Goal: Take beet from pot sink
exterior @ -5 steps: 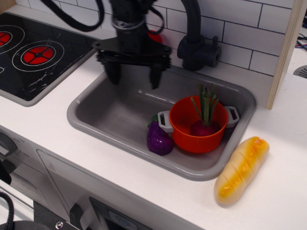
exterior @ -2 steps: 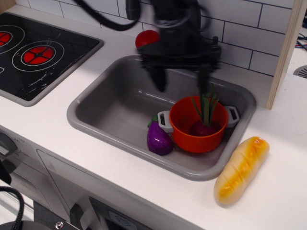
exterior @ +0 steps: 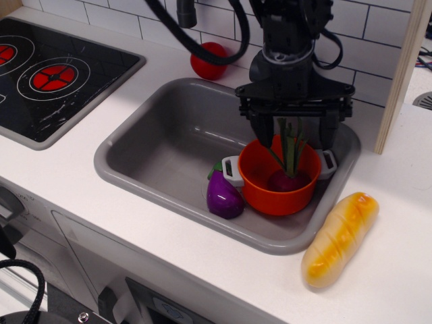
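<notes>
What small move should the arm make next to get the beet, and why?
Probably lower straight down, then close. The gripper is open above the pot, its fingers either side of the beet stalks, not yet gripping them; the beet sits inside the pot in the sink.

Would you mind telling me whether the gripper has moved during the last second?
Yes. The gripper has moved right along the sink, from its left-back part to above the pot.

Our tool has swung right from the sink's back-left edge and now hangs, jaws apart, straddling the beet's stalks above the pot.
</notes>
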`<state>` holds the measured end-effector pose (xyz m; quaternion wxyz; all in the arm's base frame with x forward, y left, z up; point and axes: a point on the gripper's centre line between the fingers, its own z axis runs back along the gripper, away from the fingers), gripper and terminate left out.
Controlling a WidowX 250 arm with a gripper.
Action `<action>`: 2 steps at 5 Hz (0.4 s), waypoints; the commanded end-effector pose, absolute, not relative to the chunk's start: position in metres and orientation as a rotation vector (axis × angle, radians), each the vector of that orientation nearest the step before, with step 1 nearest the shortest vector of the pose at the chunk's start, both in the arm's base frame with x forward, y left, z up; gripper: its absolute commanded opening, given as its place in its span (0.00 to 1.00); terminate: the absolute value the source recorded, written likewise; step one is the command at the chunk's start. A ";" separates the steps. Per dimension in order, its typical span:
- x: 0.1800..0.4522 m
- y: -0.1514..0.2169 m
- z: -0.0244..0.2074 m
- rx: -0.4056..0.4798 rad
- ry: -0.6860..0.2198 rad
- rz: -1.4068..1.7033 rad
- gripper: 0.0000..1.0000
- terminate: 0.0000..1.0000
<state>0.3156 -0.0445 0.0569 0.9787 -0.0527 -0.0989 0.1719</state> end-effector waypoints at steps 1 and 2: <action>0.333 -0.044 0.065 -0.034 -0.288 0.381 0.00 0.00; 0.334 -0.043 0.065 -0.035 -0.283 0.384 0.00 0.00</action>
